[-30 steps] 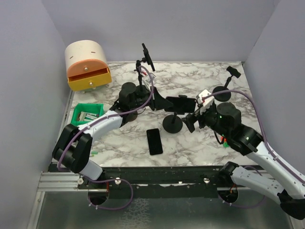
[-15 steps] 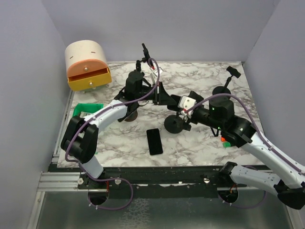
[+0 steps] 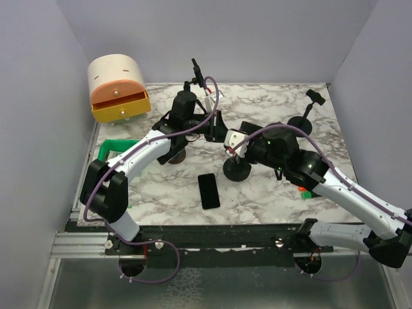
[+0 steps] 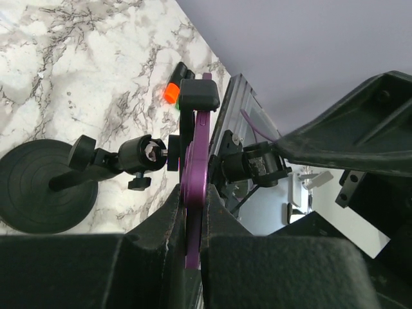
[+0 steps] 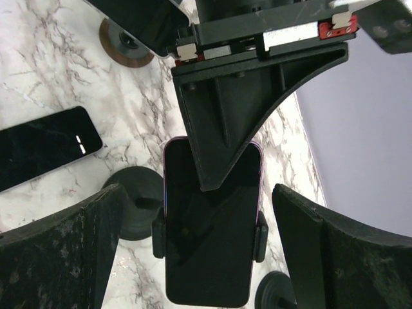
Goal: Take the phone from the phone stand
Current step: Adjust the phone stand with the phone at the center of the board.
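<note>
Top external shows the marble bench [image 3: 161,193] with both arms drawn together near its middle. Over the last second our right arm [image 3: 335,187] has swung in from the right side. Our left arm [image 3: 138,154] was already reaching across from the left edge. The two now meet over the phone stand [image 3: 236,170], which sits near the bench's middle, a little toward the near edge.

The phone [image 5: 212,270] sits in that stand, with the cradle clips [image 5: 158,235] against both long edges and the screen facing the right wrist camera. Our left gripper [image 4: 192,219] is clamped on the phone's purple edge, one finger on each face. Our right gripper [image 5: 203,251] stands wide apart, its fingers flanking phone and cradle and touching neither.

We judge the grasp made and the pull not yet begun. Next the phone must slide out of the clips. The right gripper would probably need to steady the stand so it does not tip.
</note>
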`<state>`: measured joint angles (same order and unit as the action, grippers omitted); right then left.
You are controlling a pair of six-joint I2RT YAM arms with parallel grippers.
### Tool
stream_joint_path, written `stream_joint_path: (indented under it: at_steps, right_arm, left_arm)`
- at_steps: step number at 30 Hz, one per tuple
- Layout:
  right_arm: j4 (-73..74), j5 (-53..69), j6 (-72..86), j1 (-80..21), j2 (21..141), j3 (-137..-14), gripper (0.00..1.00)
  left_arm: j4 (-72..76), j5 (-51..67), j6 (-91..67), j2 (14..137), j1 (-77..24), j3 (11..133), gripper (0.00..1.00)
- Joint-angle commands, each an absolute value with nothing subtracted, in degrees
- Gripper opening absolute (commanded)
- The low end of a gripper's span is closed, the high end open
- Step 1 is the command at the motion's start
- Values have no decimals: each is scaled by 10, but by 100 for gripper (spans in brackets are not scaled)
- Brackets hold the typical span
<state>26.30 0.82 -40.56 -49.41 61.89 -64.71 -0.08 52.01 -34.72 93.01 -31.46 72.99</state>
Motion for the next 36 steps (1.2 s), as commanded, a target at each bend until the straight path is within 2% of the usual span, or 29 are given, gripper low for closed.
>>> stream_joint_path:
  at_steps: [1, 12, 18, 22, 26, 28, 31, 34, 35, 36]
  right_arm:
    - [268, -42, -413, -500, 635, -657, 100]
    - [258, -50, -387, -500, 668, -661, 100]
    - [223, -95, -399, -499, 684, -643, 98]
    - [223, -100, -401, -499, 687, -652, 86]
    - [225, -99, -401, -500, 687, -651, 64]
    - [225, -97, -399, -499, 687, -648, 61]
    - [221, -100, -400, -499, 684, -638, 61]
    - [219, -103, -400, -499, 677, -630, 47]
    - [218, -105, -399, -499, 675, -628, 42]
    - [219, -106, -397, -499, 673, -628, 38]
  left_arm:
    - [-32, 496, -324, 901, -315, 736, 0]
    - [-25, 500, -323, 880, -322, 724, 0]
    - [-15, 503, -320, 868, -329, 715, 0]
    - [-15, 507, -319, 867, -333, 716, 0]
    - [-15, 507, -318, 865, -337, 718, 0]
    - [-15, 507, -317, 863, -338, 718, 0]
    - [-14, 507, -317, 859, -338, 715, 0]
    - [-4, 501, -321, 855, -338, 711, 0]
    - [-2, 499, -322, 853, -338, 710, 7]
    - [-2, 497, -326, 853, -338, 709, 20]
